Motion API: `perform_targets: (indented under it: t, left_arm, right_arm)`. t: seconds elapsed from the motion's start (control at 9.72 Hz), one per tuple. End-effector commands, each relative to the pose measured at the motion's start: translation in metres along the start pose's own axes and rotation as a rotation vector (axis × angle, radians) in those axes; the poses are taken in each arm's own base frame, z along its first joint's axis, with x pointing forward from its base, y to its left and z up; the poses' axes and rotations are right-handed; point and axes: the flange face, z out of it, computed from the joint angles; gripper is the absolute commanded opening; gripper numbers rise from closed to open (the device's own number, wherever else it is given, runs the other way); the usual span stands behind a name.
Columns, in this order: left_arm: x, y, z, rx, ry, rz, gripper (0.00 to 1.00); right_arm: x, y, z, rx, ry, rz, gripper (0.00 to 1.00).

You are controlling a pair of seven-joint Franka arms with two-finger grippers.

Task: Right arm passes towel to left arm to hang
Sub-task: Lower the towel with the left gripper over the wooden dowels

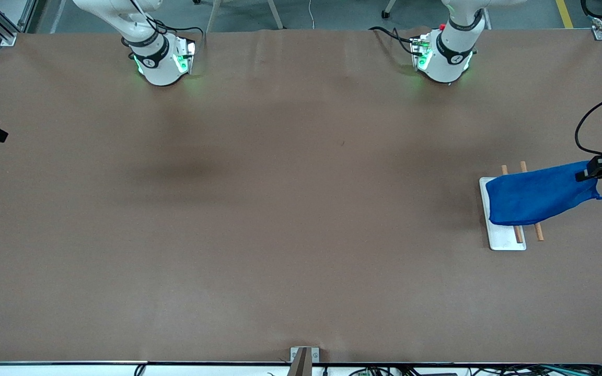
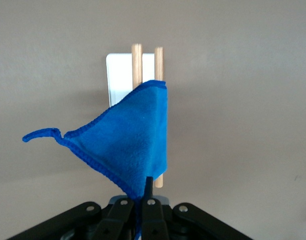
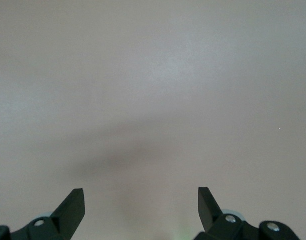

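**Ana:** Blue microfibre, soft and limp. The towel [image 1: 539, 194] hangs from the left gripper [image 1: 593, 172], so it will drape rather than hold any shape. Light too, I'd judge, and grippy enough not to slip.

**Ben:** Where is it exactly?

**Ana:** At the left arm's end of the desk [image 1: 280, 209], one end hanging above the rods and the white tray [image 1: 505, 241], the other lifted toward three o'clock in the front view. The left gripper's fingers [image 2: 149, 192] are clenched on a bunched edge of the towel [image 2: 130, 145].

**Ben:** Best place to grip?

**Ana:** A corner or gathered edge, as now. The little loop [image 2: 40, 134] hangs free at about nine o'clock in the left wrist view; it looks too thin to pinch reliably.

**Ben:** And the right gripper [image 3: 141, 205]?

**Ana:** Waiting, fingers spread, nothing between them, over bare desk. Only its own wrist view shows that; the front view shows just that arm's base and the gripper's tip. The front and left wrist views show how the towel hangs above the rods.
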Motion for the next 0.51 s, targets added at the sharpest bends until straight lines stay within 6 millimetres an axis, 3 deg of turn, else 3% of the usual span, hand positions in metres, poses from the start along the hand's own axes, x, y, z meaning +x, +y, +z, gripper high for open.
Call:
perform_targets:
  t: [0.0,0.41]
  left_arm:
    - [-0.008,-0.019,0.025,0.023,-0.017,-0.025,0.01]
    - [-0.009,-0.039,0.060,0.062,-0.006,-0.058,0.01]
  right_arm:
    - [0.001,0.005,-0.002,-0.012,0.010,0.019,1.00]
    - [0.002,-0.001,0.001,-0.009,0.019,-0.011,1.00]
